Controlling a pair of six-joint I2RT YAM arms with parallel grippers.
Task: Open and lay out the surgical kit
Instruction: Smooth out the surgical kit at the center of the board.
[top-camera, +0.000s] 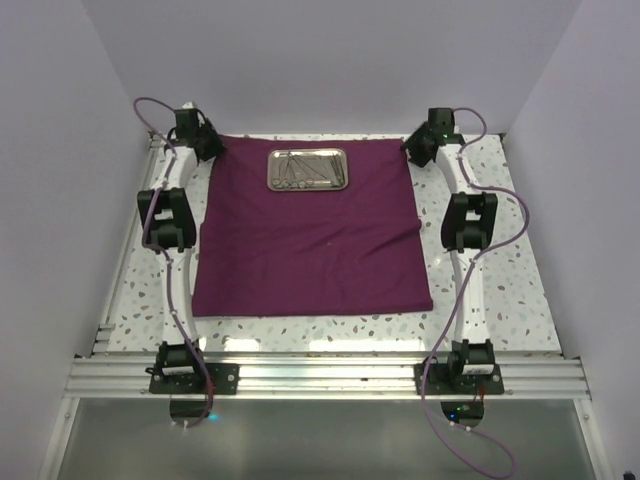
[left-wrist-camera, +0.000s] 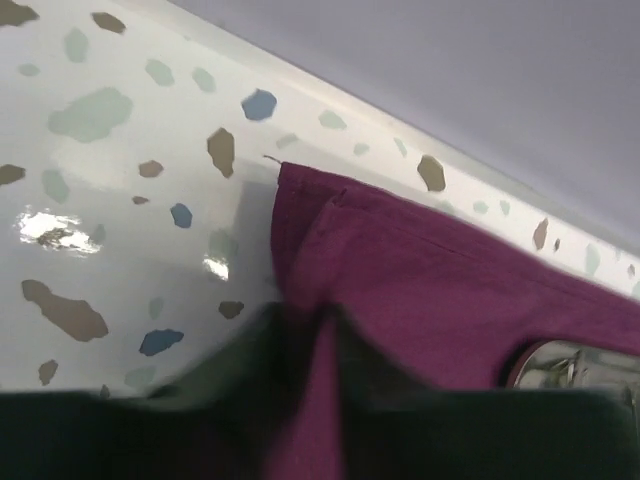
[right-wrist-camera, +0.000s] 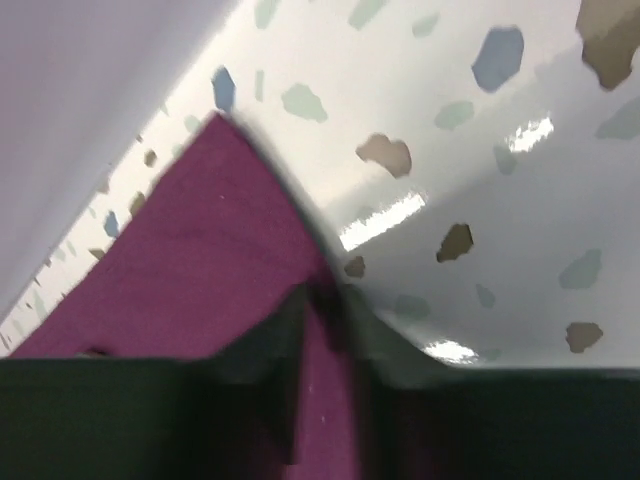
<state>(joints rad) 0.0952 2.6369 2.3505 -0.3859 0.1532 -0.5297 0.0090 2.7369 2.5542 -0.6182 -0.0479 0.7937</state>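
White arms (top-camera: 178, 285) with black joints (top-camera: 168, 215), black left hand (top-camera: 207, 147) and right hand (top-camera: 421, 150), purple cables (top-camera: 521, 215), black bases (top-camera: 192, 377).

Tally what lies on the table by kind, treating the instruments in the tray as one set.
maroon cloth: 1
steel tray: 1
instrument set in the tray: 1 (single pieces too small to count)
Total: 3

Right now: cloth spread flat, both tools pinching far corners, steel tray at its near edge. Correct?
No: top external view shows the steel tray at the far edge of the cloth. Left tool and right tool are letting go of the far corners.
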